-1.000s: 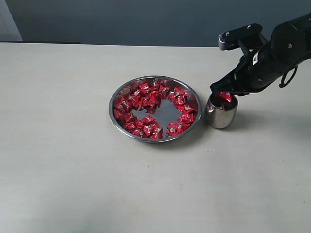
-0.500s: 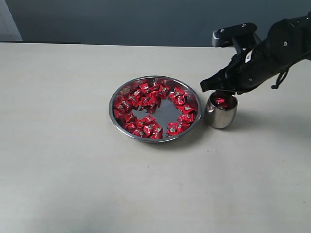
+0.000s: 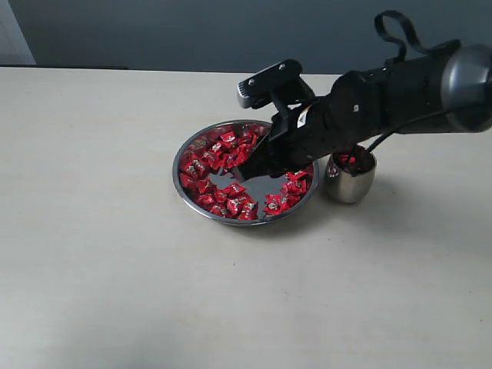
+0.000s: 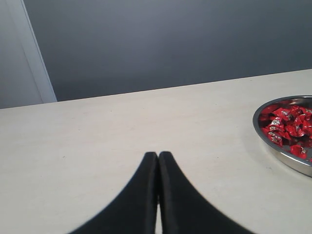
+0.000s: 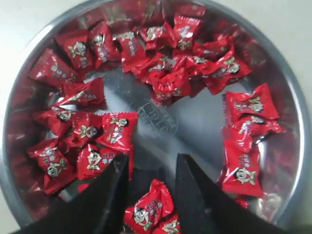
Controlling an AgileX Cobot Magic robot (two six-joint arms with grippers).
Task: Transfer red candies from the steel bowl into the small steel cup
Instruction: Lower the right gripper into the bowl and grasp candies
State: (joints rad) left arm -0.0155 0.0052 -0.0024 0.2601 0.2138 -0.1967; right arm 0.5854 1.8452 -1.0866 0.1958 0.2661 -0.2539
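The steel bowl sits mid-table with red candies ringed around its bare centre. My right gripper hangs low over the bowl's middle, reaching in from the right. In the right wrist view the right gripper is open above the bowl, and one red candy lies loose between the fingers, with more candies beyond. The small steel cup stands just right of the bowl with red candies inside. My left gripper is shut and empty over bare table, the bowl off to its side.
The pale tabletop stretches around the bowl and cup. A dark wall runs behind the table's far edge. The right arm passes just above the cup.
My right gripper opened over the cup, left a candy in it, and swung left to the middle of the bowl.
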